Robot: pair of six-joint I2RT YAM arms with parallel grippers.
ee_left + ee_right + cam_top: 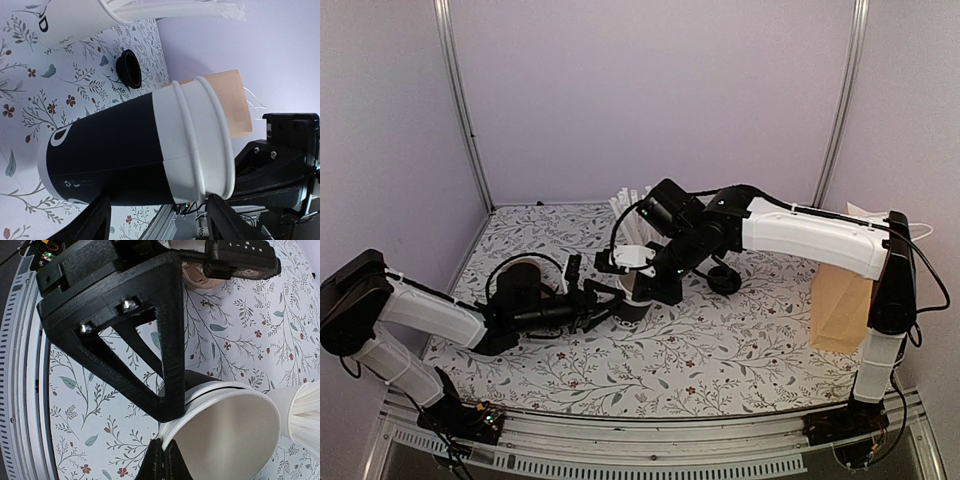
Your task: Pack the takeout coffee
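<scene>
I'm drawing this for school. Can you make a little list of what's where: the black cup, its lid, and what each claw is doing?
Black cup: upright, no lid on
Lid: lying on the table, apart from the cup
Right claw: shut, pinching the cup's white rim
Left claw: open, both fingers on the same side of the cup
Paper bag: standing beside the right arm

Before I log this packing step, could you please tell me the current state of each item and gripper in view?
black paper cup: upright, no lid on, looks empty.
black lid: off the cup, lying flat.
right gripper: shut on the cup's rim.
left gripper: open, beside the cup.
white cup of straws: upright, full of straws.
brown paper bag: standing upright.
</scene>
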